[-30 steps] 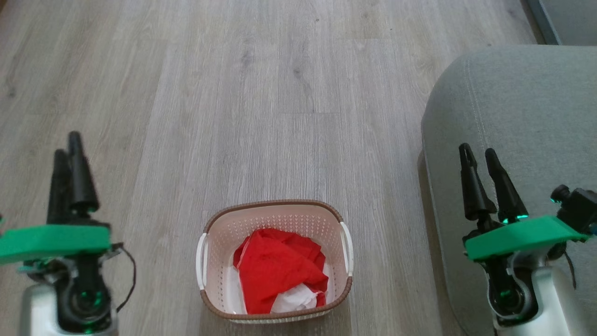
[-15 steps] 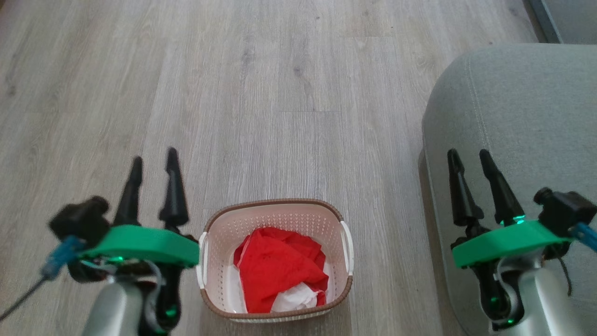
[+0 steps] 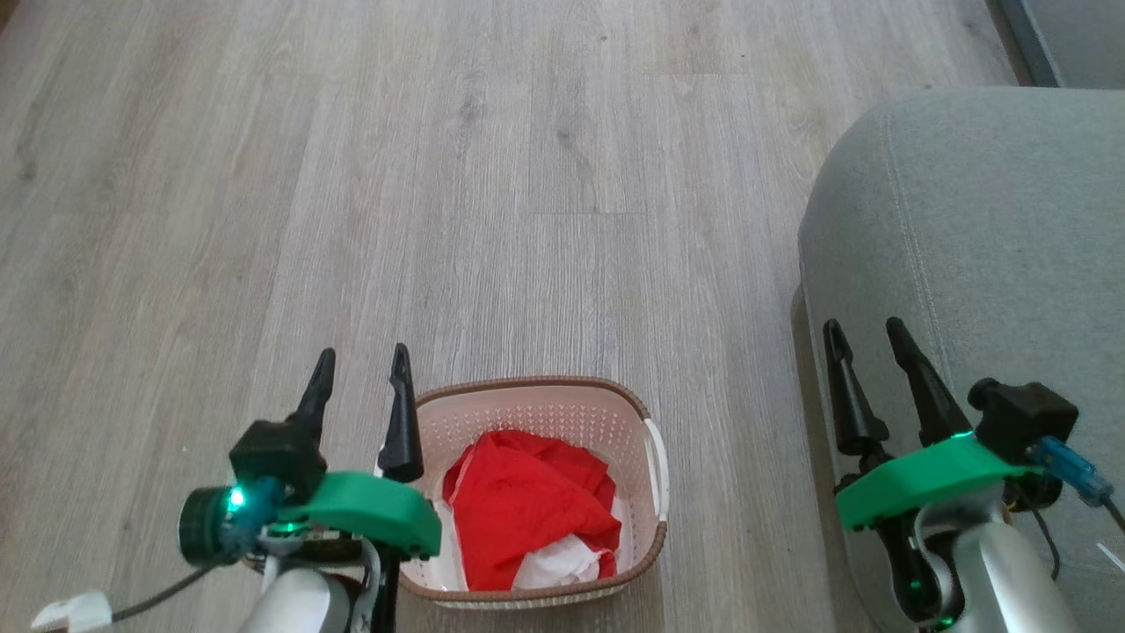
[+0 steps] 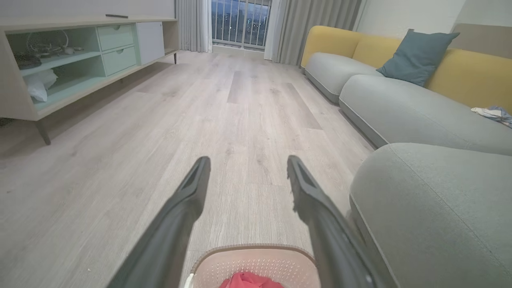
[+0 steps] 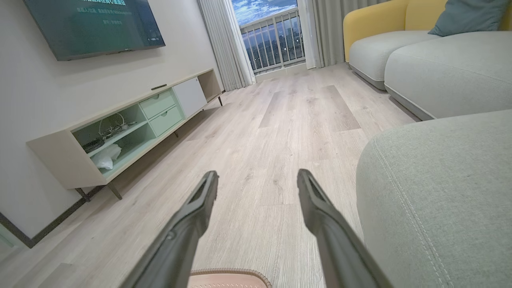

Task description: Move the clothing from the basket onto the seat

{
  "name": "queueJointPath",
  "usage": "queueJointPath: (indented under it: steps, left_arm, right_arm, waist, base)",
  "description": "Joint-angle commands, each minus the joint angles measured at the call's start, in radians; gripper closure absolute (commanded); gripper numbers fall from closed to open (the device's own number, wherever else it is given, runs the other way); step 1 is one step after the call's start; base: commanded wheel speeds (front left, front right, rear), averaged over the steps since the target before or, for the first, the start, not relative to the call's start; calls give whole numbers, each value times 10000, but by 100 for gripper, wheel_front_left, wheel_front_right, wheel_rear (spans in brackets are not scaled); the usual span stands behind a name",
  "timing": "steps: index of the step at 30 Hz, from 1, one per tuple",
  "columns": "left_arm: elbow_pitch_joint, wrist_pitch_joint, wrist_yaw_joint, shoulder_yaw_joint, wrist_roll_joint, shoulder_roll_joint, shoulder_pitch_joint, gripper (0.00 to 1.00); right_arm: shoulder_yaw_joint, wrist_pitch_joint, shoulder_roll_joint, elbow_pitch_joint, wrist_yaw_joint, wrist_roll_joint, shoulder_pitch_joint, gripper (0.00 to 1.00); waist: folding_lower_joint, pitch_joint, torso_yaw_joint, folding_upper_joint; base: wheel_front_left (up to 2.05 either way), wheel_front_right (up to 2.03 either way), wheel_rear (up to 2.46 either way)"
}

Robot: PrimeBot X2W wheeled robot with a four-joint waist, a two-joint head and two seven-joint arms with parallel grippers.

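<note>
Pale wood-plank floor stretches out ahead of you, with the grey-green seat filling the right side, its rounded corner and pale stitched seam turned toward the middle. The cream basket stands on the floor at near centre, well left of the seat, brown rim up and a white handle showing on its right side. The clothing lies crumpled inside it, bright red with a fold of white at the near edge. Your left gripper hangs at the basket's left rim, fingers spread and holding nothing, its right finger crossing the rim line in the head view. Your right gripper sits over the seat's near left edge, fingers likewise parted and empty.
</note>
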Motion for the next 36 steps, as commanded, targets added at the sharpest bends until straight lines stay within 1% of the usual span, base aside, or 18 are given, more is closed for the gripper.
queueJointPath:
  steps: [1, 3, 6, 9, 14, 17, 19, 23, 27, 29, 31, 34, 36]
  left_arm:
    - [-324, -146, 182, 131, 328, 223, -541, 0]
    - [-271, -205, 326, 38, 467, 249, -532, 0]
    - [-214, -292, 437, 7, 702, 255, -521, 0]
    - [-196, -380, 453, 12, 986, 232, -502, 0]
    - [-194, -526, 294, 156, 1482, 75, -450, 0]
    - [-195, -614, 87, 219, 1819, -41, -409, 0]
    - [-188, -672, -31, 436, 1892, -232, -334, 0]
    - [-144, -790, -486, 954, 2291, -528, -216, 0]
    - [12, -907, -963, 1387, 2704, -800, -77, 0]
    - [401, -965, -1275, 1658, 2648, -965, 79, 0]
    - [843, -1016, -1631, 1912, 2689, -1080, 138, 0]
    - [1283, -1016, -2166, 2155, 2683, -1170, 128, 0]
    - [1495, -1016, -2432, 2243, 2679, -1200, 122, 0]
  right_arm:
    - [188, -158, 25, -257, 0, -98, -203, 0]
    - [102, -217, 26, -137, 0, 180, -206, 0]
    - [174, -306, 27, -32, 0, -179, -251, 0]
    - [264, -394, 28, 30, 0, -597, -285, 0]
    - [382, -541, 30, 63, 0, -1281, -335, 0]
    - [427, -630, 31, 74, 0, -1668, -364, 0]
    - [444, -689, 31, 85, 0, -1903, -372, 0]
    - [373, -807, 33, 175, 0, -1737, -375, 0]
    - [411, -925, 34, 213, 0, -2148, -419, 0]
    - [418, -984, 35, 269, 0, -2218, -418, 0]
    - [380, -1035, 35, 427, 0, -1899, -406, 0]
    - [373, -1035, 35, 647, 0, -1789, -438, 0]
    - [365, -1035, 35, 760, 0, -1716, -459, 0]
  waist:
    - [0, -2, 4, -1]
    - [0, -5, 6, -1]
    - [0, -5, 10, -1]
    - [0, 0, 13, -1]
    - [0, 33, 27, -1]
    - [0, 47, 42, -1]
    - [0, 50, 57, -1]
    - [0, 42, 86, -1]
    - [0, 26, 113, -1]
    - [0, 9, 125, -1]
    - [0, -12, 129, -1]
    - [0, -20, 124, -1]
    - [0, -21, 122, -1]
  base:
    - [0, 0, 0]
    - [0, 0, 0]
    - [0, 0, 0]
    - [0, 0, 0]
    - [0, 0, 0]
    - [0, 0, 0]
    - [0, 0, 0]
    - [0, 0, 0]
    - [0, 0, 0]
    - [0, 0, 0]
    - [0, 0, 0]
    - [0, 0, 0]
    - [0, 0, 0]
